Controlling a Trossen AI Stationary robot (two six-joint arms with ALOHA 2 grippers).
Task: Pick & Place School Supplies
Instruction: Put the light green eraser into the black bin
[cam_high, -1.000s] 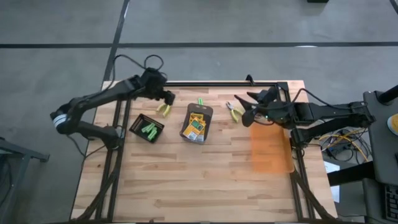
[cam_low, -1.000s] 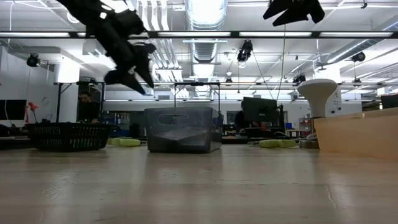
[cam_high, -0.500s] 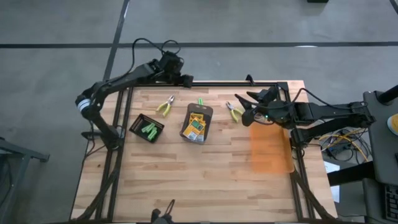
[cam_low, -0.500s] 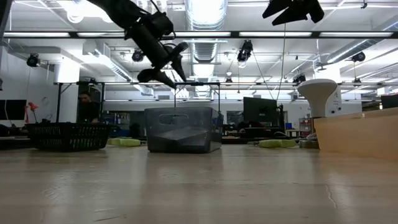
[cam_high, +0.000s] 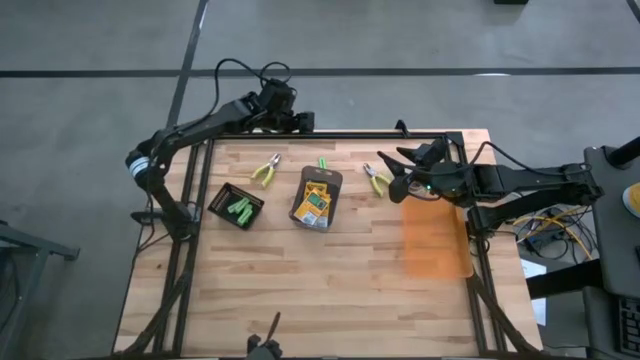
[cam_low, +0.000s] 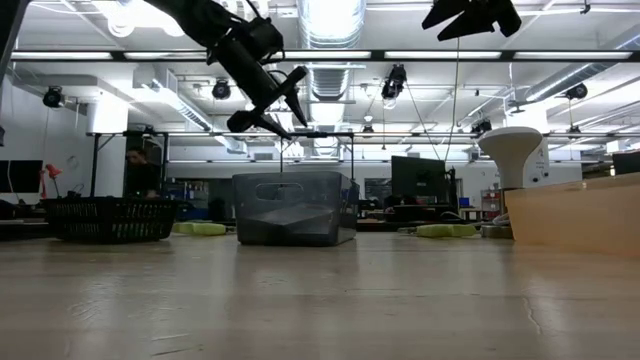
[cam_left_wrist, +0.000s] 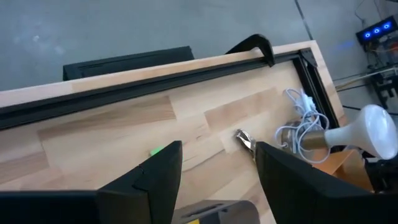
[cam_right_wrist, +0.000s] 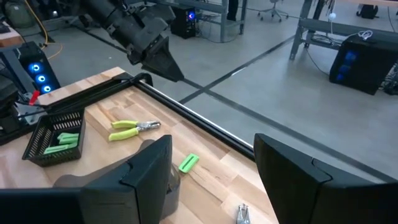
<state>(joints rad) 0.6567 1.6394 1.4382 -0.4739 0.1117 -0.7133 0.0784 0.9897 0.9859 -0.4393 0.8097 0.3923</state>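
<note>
I am holding my left arm stretched toward the far left of the bench, its wrist raised well above the surface and reaching past the far edge. The left gripper (cam_high: 303, 122) is hanging in the air with its fingers (cam_left_wrist: 163, 171) spread apart and nothing between them. My right arm is coming in from the right side, raised high and pointing left across the far right part of the bench. The right gripper (cam_high: 385, 166) is sitting there with its fingers (cam_right_wrist: 152, 163) standing wide apart, gripping nothing. The two arms are staying well apart from each other.
</note>
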